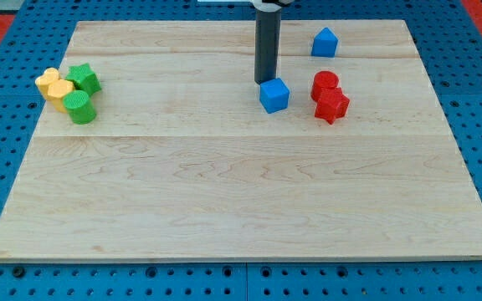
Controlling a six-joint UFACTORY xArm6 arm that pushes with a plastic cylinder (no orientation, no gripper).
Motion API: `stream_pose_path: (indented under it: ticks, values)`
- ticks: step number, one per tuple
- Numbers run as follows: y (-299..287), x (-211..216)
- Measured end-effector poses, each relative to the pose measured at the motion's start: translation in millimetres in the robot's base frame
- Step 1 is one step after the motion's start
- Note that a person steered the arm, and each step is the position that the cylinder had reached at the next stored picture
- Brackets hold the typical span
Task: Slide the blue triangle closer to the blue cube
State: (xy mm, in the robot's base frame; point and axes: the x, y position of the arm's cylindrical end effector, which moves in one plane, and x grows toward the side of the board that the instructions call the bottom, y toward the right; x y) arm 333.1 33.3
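Note:
The blue cube (pixel 274 95) sits on the wooden board (pixel 241 192), a little above the middle. The blue triangle (pixel 325 43) lies near the view's top, up and to the right of the cube, well apart from it. My tip (pixel 264 81) is at the lower end of the dark rod, right at the cube's upper left edge, touching or nearly touching it. The tip is far to the left of and below the triangle.
A red cylinder (pixel 325 84) and a red star-shaped block (pixel 332 105) sit together just right of the cube. At the view's left a cluster holds a green star (pixel 83 79), a green cylinder (pixel 79 108) and two yellow blocks (pixel 54 87).

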Motion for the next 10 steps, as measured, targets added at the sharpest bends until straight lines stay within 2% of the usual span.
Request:
stream_pose_path:
  ticks: [2, 4, 5, 7, 8, 10]
  values:
    - [3, -31]
    - [88, -56]
    - [91, -57]
    - [206, -72]
    - [184, -125]
    - [137, -117]
